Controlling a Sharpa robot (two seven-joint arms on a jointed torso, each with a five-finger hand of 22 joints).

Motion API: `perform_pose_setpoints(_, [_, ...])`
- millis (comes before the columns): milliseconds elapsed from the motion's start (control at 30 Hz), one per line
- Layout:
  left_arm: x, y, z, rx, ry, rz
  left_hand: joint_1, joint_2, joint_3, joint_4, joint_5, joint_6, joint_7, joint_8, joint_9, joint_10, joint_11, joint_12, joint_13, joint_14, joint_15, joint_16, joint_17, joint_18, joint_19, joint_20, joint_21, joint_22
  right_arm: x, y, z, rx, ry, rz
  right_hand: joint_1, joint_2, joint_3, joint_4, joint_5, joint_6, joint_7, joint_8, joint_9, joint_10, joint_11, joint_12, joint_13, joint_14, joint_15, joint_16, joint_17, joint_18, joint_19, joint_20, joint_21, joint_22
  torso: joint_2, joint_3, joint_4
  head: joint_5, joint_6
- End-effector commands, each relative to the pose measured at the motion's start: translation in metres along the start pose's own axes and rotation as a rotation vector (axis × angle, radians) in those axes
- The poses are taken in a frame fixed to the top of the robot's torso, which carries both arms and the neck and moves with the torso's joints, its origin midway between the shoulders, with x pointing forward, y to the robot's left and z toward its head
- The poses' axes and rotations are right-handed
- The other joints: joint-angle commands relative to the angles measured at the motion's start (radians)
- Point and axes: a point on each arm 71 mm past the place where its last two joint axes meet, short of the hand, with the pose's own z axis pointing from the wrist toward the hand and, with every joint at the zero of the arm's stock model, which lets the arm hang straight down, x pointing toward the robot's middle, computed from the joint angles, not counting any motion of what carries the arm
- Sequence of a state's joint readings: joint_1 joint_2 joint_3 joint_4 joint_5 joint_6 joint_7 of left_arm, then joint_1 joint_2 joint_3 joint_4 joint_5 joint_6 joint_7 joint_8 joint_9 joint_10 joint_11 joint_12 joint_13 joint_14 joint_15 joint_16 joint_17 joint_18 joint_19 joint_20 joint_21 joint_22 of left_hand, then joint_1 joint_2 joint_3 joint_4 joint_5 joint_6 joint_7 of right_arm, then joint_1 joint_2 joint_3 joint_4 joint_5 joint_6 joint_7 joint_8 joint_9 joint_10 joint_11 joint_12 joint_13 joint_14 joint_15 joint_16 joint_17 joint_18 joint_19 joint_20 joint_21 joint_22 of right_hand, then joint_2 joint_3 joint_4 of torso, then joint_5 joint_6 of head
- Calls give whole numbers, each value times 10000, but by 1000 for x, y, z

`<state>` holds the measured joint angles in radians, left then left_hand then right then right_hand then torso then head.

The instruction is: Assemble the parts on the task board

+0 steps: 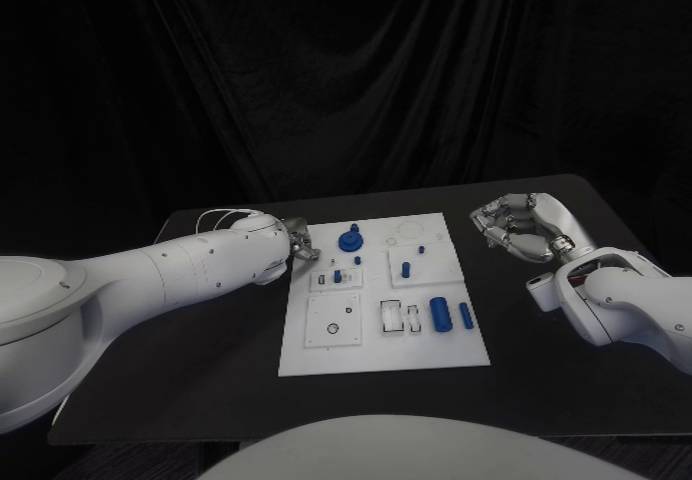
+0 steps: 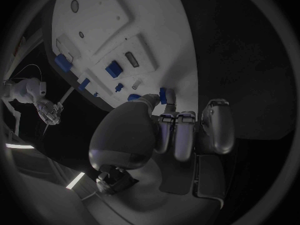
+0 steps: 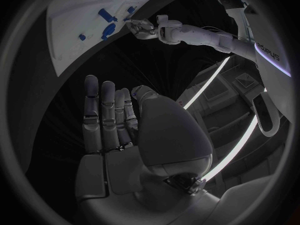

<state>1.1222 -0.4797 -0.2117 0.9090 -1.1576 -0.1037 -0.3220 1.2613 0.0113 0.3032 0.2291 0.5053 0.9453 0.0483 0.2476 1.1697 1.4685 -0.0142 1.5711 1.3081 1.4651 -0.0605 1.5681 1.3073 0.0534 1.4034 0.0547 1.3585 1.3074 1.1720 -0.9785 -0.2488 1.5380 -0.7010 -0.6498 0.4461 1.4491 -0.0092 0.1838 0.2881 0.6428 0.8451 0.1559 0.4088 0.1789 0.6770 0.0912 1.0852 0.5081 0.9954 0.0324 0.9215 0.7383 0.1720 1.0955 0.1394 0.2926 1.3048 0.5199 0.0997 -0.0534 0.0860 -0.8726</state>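
Head view: white task board mid-bench; blue parts on it. Left hand at board's left edge; right hand beyond its right edge, fingers loosely curled, empty.

Left wrist view: left hand pinches small blue part at board edge.

Right wrist view: right hand extended, empty.

Step, judged: seating the pinched part; next needs alignment over its socket.

No legible text, brand, number or sign appears on the task board, its parts or the counter. Faint dark lettering on a white panel in the right wrist view can be partly read.
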Motion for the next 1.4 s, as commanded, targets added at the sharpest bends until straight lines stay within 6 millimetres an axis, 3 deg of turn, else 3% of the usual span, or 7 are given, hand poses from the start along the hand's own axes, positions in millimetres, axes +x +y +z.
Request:
perform_pose_setpoints(33, [1,-3,-2,406,-197,-102,-155,-299,767,-266,-65,196,-51,115,76,1023,-87,-3,2627,1057,-50,27,2635,58,59,-63,-56,1814,1,-2,-1,151,108,14,98,-37,27,-10,61,-71,-28,42,-8,-80,-2,64,-16,50,4,59,-8,84,79,-7,25,16,0,4,-3,5,0])
perform_pose_setpoints(233, [1,-1,-12,586,-646,-436,-419,-741,1712,-932,-207,609,-123,224,82,1023,-148,-3,2627,1057,-95,27,2635,64,40,-101,-109,1838,2,-3,-2,211,135,25,114,-41,31,-11,96,-78,-26,44,-10,-81,-2,68,-26,50,3,67,-20,84,81,-8,27,24,0,4,-1,-2,0])
perform_pose_setpoints(567, [6,17,-40,758,-813,-2153,-688,-1011,2223,-1415,-869,813,-167,208,54,1023,-185,-3,2627,1057,-130,27,2635,69,38,-137,-137,1835,1,-8,-5,392,132,8,160,-52,43,-23,154,-97,-22,47,-14,-86,-2,77,-46,48,1,83,-46,83,84,-11,30,42,-2,2,-1,-69,0])
perform_pose_setpoints(733, [6,25,-51,843,-916,-2475,-853,-1040,2292,-1533,-1625,914,-207,190,27,1023,-216,-3,2627,1057,-152,27,2635,64,61,-154,-125,1841,1,-9,-7,448,113,-9,175,-55,46,-27,165,-100,-22,49,-14,-87,-2,80,-51,46,1,86,-53,83,85,-13,31,47,-1,1,0,-52,0])
perform_pose_setpoints(800, [7,28,-56,845,-895,-2698,-993,-1012,2199,-1522,-2366,1005,-242,155,-28,1023,-238,-3,2627,1057,-171,27,2635,64,68,-170,-131,1840,1,-9,-7,458,107,-13,175,-55,46,-27,165,-100,-22,49,-14,-87,-2,80,-51,46,1,86,-53,83,85,-13,31,47,-2,1,-1,-43,0])
perform_pose_setpoints(1033, [11,29,-66,1013,-791,-3238,-1011,-958,1976,-1541,-2977,1062,-248,23,-186,1023,-244,-3,2627,1057,-183,27,2635,70,57,-188,-167,1831,2,-10,-7,474,120,-7,212,-62,55,-38,188,-106,-20,55,-15,-90,-3,86,-62,44,-1,95,-69,84,87,-15,33,59,-2,0,1,-20,0])
perform_pose_setpoints(1400, [26,23,-67,1324,-599,-3132,-1073,-905,1791,-1463,-3084,1071,-232,-12,-230,1023,-232,-3,2627,1057,-175,27,2635,90,-6,-187,-260,1802,2,-10,-7,485,119,1,277,-75,69,-55,223,-115,-18,65,-15,-95,-3,95,-82,41,-3,109,-95,84,89,-19,39,80,-1,0,-2,-86,0])
